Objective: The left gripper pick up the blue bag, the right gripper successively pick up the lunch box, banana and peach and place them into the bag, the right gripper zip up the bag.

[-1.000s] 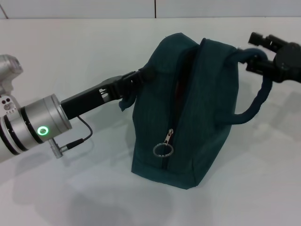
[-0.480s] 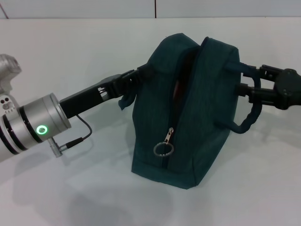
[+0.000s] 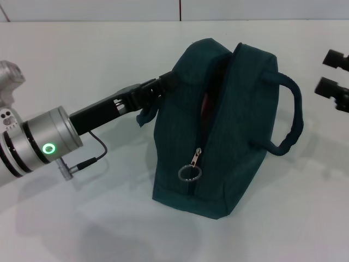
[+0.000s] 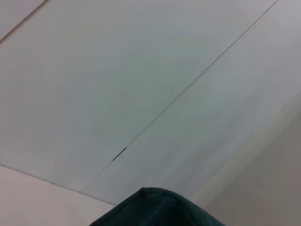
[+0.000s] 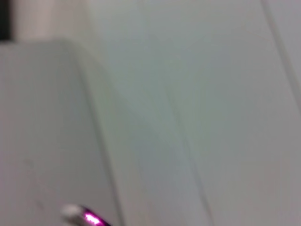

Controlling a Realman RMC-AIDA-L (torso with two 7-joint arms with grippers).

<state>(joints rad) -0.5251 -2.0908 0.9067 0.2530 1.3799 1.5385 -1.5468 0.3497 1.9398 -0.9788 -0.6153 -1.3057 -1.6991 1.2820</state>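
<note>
Blue bag [image 3: 218, 136] upright mid-frame on white tabletop [image 3: 82, 218], zipper partly undone, ring pull [image 3: 189, 173] low on front. Left claw [image 3: 155, 90] clamped on bag's left handle. Right claw [image 3: 334, 76] at right edge, parted, empty, apart from right handle [image 3: 292, 117].

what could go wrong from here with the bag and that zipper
1. The blue bag stands on the table with only the left gripper clamping its left handle; if that hold slips, it may slump or tip.
2. The right gripper is open and apart from the handle, and the zipper pull sits low on the near side, so reaching it could nudge the bag.
3. The zipper is mostly open; contents could spill.
</note>
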